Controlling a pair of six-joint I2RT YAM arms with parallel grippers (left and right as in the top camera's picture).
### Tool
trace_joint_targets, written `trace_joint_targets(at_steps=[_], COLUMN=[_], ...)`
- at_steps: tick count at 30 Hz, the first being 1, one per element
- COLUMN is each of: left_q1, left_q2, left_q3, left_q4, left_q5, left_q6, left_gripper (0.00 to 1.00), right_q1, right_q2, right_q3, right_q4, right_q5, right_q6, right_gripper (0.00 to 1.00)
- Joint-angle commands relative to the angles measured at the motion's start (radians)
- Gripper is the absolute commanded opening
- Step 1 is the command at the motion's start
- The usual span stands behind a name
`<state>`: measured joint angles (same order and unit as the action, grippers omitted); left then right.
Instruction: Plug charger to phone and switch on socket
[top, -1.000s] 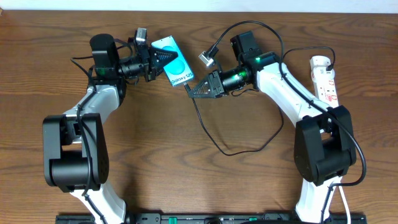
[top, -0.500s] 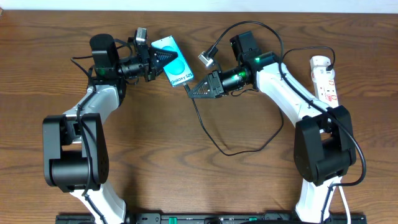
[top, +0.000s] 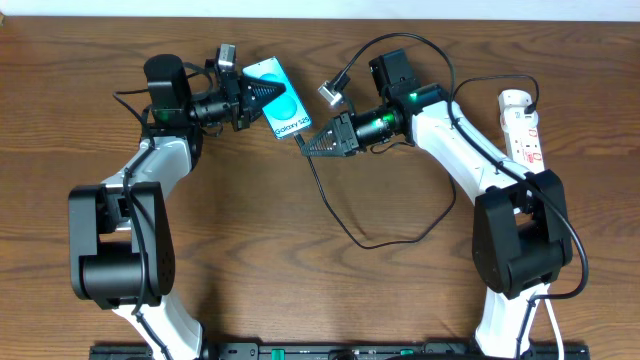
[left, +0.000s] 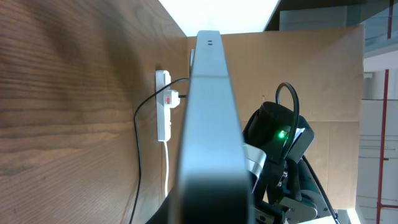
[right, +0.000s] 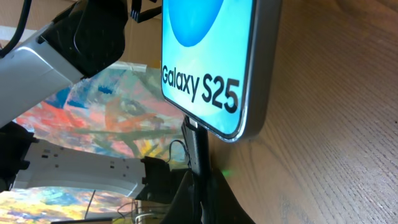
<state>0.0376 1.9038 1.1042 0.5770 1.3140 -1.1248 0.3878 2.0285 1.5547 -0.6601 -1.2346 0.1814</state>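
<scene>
While the phone (top: 280, 95) was held near the table's (top: 250, 290) far edge, the charger (top: 316, 180) tip met its lower end.
The left gripper (top: 262, 98) was closed on the phone's side; the right gripper (top: 310, 146) pinched the charger's connector there. The black cable looped across the wood toward the white socket (top: 524, 125), well apart at the right.

The arms (top: 455, 140) are white-shelled with black joints (top: 510, 240), black cables (top: 415, 37) and green lights (top: 411, 97).
</scene>
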Motion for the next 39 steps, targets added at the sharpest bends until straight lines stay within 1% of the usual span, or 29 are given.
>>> trace_joint_targets(at_steps=[1,10,19,33,39], left_q1=[-0.005,-0.017,-0.018,-0.028,-0.028], left_q2=[-0.02,-0.02,-0.02,-0.02,-0.02], left_q3=[0.006,0.006,0.006,0.006,0.006], left_q4=[0.008,0.008,0.008,0.008,0.008], left_q5=[0.041,0.041,0.042,0.04,0.041], left_q6=[0.014,0.014,0.03,0.085,0.095], left_gripper=[0.07,0.07,0.07,0.07,0.08], right_q1=[0.005,0.007,0.007,0.006,0.006], right_q2=[-0.001,-0.001,-0.001,-0.001,-0.001], right_q3=[0.002,0.002,0.002,0.002,0.002], right_q4=[0.021,0.116,0.123,0.164,0.164], right_q5=[-0.02,0.003,0.003,0.032,0.035], right_q6=[0.037,0.138,0.142,0.242,0.242], right_gripper=[0.01,0.01,0.01,0.01,0.01])
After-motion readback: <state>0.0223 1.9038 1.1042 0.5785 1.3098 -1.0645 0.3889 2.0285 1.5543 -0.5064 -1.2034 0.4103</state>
